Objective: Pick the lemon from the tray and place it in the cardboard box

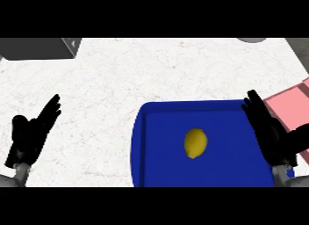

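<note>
A yellow lemon (195, 143) lies near the middle of a blue tray (157, 149) at the lower centre of the head view. A pink box (300, 103) with open flaps stands at the right edge, just beyond the tray. My right hand (274, 136) is open, fingers straight, over the tray's right edge, to the right of the lemon and apart from it. My left hand (30, 134) rests open on the left, fingers up, far from the tray.
White speckled counter (157, 74) stretches across the view. A dark grey block (34, 47) sits at the far left corner, and a grey round object (251, 39) shows at the far edge. A grey strip (307, 50) runs along the upper right.
</note>
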`<action>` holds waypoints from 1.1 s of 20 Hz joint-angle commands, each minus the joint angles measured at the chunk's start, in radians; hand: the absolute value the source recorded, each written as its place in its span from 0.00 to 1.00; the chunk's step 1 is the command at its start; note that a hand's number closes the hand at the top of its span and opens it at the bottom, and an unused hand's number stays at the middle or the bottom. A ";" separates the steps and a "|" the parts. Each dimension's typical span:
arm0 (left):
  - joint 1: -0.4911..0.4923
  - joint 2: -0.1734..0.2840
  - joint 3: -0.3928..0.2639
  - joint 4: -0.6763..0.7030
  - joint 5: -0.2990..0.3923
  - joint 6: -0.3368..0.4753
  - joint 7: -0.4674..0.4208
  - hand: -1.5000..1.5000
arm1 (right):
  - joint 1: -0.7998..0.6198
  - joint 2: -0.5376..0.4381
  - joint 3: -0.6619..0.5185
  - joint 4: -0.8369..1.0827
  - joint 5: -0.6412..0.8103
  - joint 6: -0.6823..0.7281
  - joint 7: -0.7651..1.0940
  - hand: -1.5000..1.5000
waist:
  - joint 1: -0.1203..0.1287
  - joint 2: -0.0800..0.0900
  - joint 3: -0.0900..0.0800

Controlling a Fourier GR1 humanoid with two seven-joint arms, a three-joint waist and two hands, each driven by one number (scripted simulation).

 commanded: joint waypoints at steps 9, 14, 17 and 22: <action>-0.092 0.035 -0.008 -0.119 -0.102 -0.065 -0.200 0.50 | 0.091 -0.316 -0.120 -0.274 0.449 -0.415 0.198 0.00 | -0.081 -0.003 -0.015; -0.109 0.053 0.006 -0.117 -0.097 -0.121 -0.237 0.50 | 0.268 -0.417 -0.028 -0.482 0.707 -0.463 0.286 0.00 | -0.042 0.014 -0.006; -0.125 0.050 0.024 -0.082 -0.089 -0.148 -0.274 0.50 | 0.307 -0.494 0.018 -0.586 0.842 -0.413 0.396 0.00 | -0.025 0.022 -0.007; -0.143 0.025 -0.004 -0.064 -0.125 -0.157 -0.290 0.50 | 0.325 -0.588 0.056 -0.733 0.958 -0.215 0.708 0.00 | -0.002 0.029 -0.007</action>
